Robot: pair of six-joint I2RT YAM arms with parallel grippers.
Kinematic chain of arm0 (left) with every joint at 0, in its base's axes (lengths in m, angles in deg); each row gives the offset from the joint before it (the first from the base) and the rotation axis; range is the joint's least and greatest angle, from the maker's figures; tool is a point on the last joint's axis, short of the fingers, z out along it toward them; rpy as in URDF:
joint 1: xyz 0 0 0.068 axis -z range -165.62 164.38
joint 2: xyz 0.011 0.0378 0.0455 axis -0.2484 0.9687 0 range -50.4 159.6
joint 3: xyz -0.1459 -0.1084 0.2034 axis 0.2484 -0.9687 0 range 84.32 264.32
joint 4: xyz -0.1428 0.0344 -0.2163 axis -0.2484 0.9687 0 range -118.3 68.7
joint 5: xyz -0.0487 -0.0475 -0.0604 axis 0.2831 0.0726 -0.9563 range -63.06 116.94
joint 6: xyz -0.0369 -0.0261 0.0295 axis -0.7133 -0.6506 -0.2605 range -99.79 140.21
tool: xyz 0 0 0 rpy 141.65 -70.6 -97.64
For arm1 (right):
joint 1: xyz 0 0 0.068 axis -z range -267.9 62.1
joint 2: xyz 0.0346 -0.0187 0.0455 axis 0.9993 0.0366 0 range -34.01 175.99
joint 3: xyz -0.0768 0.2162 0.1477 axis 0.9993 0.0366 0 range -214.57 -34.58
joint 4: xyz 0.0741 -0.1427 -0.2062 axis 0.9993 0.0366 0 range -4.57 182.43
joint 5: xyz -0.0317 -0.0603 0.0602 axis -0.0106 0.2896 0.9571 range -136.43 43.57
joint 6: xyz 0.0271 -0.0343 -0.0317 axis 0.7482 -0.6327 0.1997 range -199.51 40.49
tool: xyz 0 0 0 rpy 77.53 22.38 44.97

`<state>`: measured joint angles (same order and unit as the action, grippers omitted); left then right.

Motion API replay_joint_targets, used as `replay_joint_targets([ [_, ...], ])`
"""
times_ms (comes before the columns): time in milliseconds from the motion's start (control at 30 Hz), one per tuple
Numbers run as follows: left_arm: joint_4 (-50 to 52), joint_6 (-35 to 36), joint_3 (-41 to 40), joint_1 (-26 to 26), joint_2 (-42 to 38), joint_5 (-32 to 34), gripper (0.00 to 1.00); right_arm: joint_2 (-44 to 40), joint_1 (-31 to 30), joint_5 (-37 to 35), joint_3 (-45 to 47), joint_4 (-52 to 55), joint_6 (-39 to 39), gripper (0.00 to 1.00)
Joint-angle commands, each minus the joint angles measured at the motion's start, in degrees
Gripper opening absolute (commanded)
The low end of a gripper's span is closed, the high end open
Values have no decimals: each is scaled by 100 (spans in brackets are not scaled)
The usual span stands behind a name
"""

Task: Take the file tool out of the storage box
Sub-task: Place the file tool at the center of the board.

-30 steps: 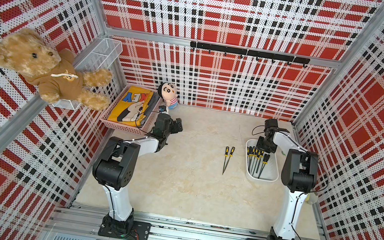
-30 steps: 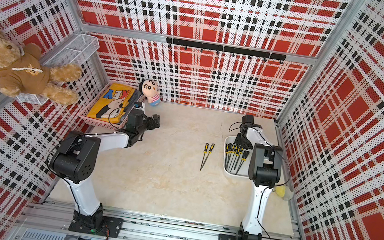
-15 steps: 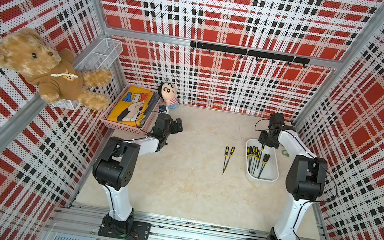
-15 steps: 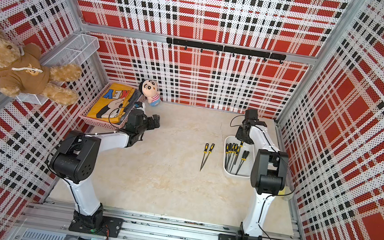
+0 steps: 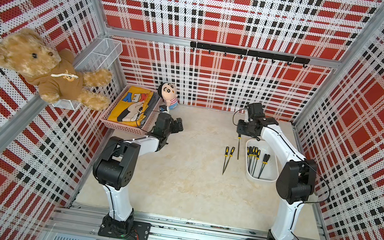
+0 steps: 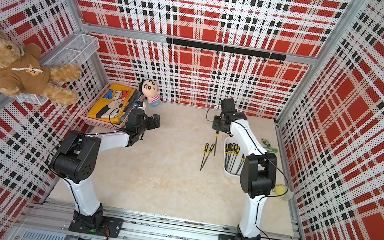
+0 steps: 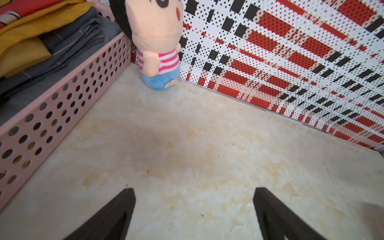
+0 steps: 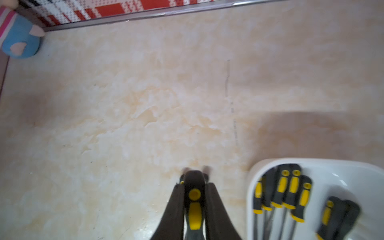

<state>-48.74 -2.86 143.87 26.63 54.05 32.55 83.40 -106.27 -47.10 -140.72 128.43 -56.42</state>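
Observation:
The storage box (image 5: 270, 170) is a white tub on the right of the table, seen in both top views (image 6: 230, 175) and in the right wrist view (image 8: 336, 172). Several black-and-yellow files (image 5: 254, 156) lie inside it. My right gripper (image 5: 239, 134) is shut on the handle of one file tool (image 5: 238, 147), which hangs just left of the box, outside its rim. The right wrist view shows the handle (image 8: 194, 207) clamped in the right gripper (image 8: 194, 183). Two more files (image 5: 228, 157) lie on the table. My left gripper (image 7: 194, 191) stands open and empty at the far left (image 5: 179, 127).
A pink perforated basket (image 5: 129, 127) of folded clothes sits at the back left, with a small doll (image 5: 168, 94) beside it. A teddy bear (image 5: 45, 68) and a wire basket (image 5: 99, 55) hang on the left wall. Small green (image 6: 268, 147) and yellow (image 6: 280, 189) items lie by the right wall.
My right gripper has lifted from over the storage box and swung left with a file in its grip. The left arm has not moved.

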Motion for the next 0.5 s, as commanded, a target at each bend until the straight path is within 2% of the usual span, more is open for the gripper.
replay_joint_targets([
  [0, 80, 29, 98, 55, 66, 37, 96, 461, -236, 151, -49, -16, 478, 12],
  [200, 110, 76, 79, 31, 58, 58, 96, 898, -604, 98, -188, -117, 983, 13],
  [467, 76, 31, 15, 26, 41, 43, 96, 1139, -711, 69, 67, -274, 1215, 13],
])
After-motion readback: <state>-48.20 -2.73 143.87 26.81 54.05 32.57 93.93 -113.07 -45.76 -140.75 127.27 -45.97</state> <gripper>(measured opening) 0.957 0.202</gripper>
